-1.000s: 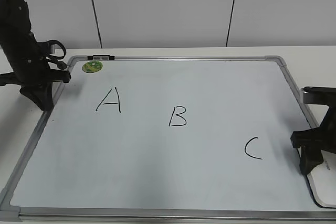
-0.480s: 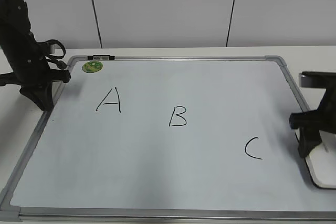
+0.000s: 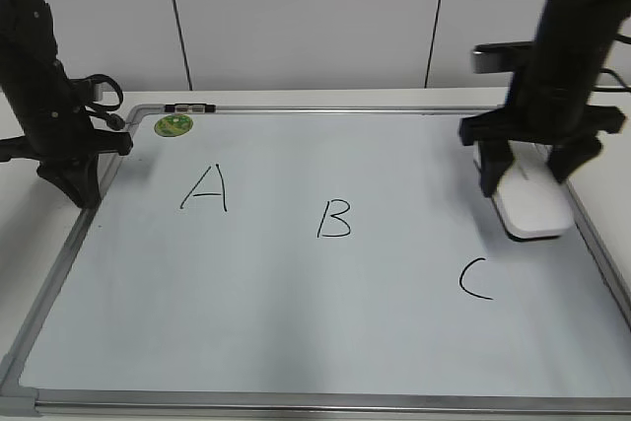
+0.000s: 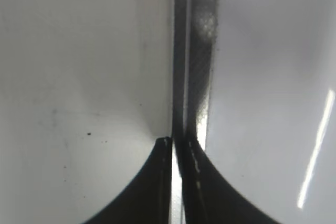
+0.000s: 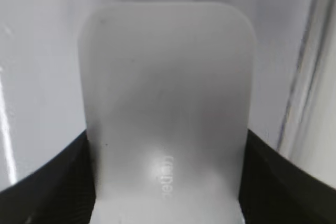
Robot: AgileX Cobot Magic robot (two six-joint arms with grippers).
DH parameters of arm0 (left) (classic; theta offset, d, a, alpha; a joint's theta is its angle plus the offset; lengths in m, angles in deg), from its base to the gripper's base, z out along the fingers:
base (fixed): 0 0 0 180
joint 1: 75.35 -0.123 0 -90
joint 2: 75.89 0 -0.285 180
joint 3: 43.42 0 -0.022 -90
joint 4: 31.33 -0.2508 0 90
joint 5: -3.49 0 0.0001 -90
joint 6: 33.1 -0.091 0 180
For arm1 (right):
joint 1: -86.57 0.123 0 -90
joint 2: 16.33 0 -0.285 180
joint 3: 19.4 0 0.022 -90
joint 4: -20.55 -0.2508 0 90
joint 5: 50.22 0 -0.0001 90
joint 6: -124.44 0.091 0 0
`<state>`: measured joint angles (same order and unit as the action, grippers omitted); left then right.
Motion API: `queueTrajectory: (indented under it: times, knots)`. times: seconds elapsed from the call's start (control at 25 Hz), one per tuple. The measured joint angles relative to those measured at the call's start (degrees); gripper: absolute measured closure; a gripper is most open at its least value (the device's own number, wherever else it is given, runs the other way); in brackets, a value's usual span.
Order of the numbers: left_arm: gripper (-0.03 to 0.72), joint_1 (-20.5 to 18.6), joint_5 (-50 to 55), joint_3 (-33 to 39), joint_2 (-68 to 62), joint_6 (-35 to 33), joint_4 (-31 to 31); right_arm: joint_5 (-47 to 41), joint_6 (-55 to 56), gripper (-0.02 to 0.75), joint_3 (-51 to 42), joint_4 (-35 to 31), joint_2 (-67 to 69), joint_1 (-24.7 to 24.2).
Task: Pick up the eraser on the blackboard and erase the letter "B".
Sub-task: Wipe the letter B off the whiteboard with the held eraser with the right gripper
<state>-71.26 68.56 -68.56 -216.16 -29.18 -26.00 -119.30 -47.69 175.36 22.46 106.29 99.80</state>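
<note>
Right gripper [image 3: 533, 176] lifted eraser [image 3: 533, 207] above blackboard [image 3: 296, 332].

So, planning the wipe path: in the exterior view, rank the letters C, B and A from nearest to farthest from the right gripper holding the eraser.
From the right gripper:
1. C, just below-left.
2. B, board centre.
3. A, far left.

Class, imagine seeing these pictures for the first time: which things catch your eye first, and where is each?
The black right hand holding the smooth white rounded plastic eraser over the right side of the big silver-framed white board, above the black letter C. Then the black hand-drawn A and B, and the round green sticker near the far-left corner.
</note>
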Motion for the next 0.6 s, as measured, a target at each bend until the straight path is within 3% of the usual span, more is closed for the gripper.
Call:
queueTrajectory:
  times: [0.28,0.6]
  knots:
    - [0.671,0.0,0.0,0.0,0.0,0.0,0.12,-0.24,-0.4,0.22,14.26,-0.87,10.89,7.33]
    - [0.671,0.0,0.0,0.0,0.0,0.0,0.12,-0.57,-1.15,0.22,19.09,-5.97,17.29,8.22]
